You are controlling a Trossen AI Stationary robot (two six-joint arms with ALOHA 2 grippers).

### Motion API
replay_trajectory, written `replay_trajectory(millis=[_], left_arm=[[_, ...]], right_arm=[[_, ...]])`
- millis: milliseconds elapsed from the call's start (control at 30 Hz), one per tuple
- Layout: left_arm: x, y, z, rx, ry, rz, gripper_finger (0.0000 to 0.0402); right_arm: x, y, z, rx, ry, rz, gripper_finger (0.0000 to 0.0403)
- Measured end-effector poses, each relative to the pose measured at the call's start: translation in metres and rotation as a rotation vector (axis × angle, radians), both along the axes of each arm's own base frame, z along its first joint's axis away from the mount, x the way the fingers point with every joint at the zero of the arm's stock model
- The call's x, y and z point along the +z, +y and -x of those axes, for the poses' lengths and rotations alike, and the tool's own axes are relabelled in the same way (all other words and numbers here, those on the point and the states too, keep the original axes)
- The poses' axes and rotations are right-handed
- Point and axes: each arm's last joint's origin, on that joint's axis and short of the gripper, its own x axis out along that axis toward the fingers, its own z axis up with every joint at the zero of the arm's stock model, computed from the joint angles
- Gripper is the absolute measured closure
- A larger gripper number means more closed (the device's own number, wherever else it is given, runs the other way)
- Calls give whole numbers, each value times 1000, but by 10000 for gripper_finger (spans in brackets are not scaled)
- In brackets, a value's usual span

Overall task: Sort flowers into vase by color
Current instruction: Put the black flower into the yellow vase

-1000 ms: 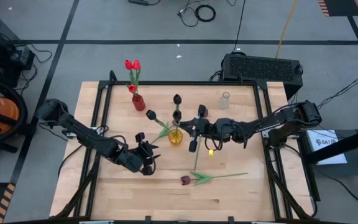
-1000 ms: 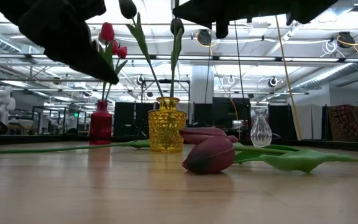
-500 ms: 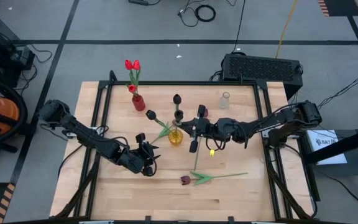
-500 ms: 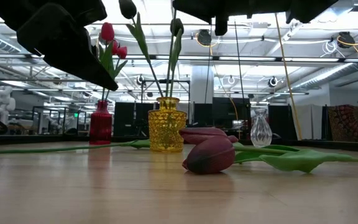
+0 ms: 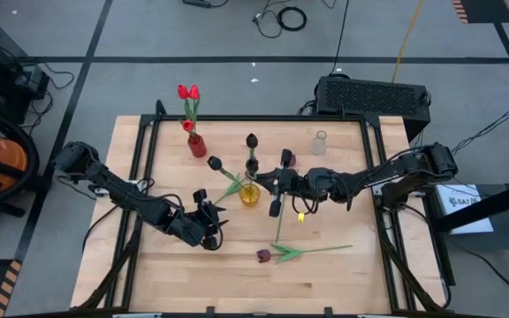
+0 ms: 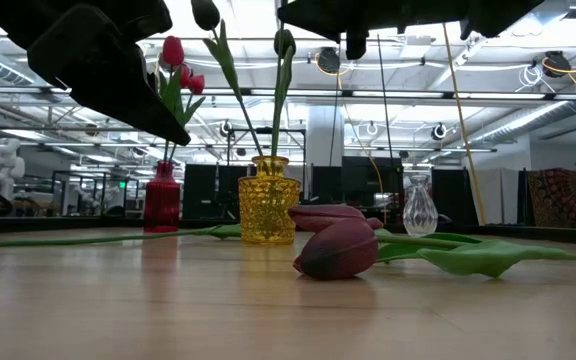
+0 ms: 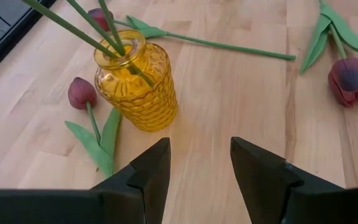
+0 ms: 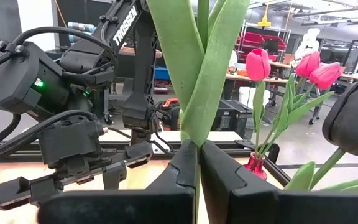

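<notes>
Right gripper (image 5: pixel 277 186) pinching tulip (image 8: pixel 199 68) stem just beside yellow vase (image 5: pixel 249 195); left gripper (image 7: pixel 199 163) spread, waiting near vase. Next, you lower stem into its mouth.

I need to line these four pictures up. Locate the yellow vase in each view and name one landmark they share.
High view: yellow vase at table centre, beside the right gripper.
Low view: left of centre, stems standing in it.
Left wrist view: upper left, ahead of the open left gripper.
Right wrist view: not visible.
Shared landmark: the wooden tabletop.
</notes>
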Motion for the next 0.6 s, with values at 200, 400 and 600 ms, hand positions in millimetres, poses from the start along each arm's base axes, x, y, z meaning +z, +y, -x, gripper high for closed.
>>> replay_trajectory(millis=[200,400,600], left_arm=[[0,0,0,0,0,1,226],[0,0,0,0,-1,1,226],[0,0,0,0,0,1,226]], right_arm=[[0,0,0,-3,-2,1,403],[-5,-4,-3,-18,8,1,403],[-16,-5,-11,-20,6,-4,403]])
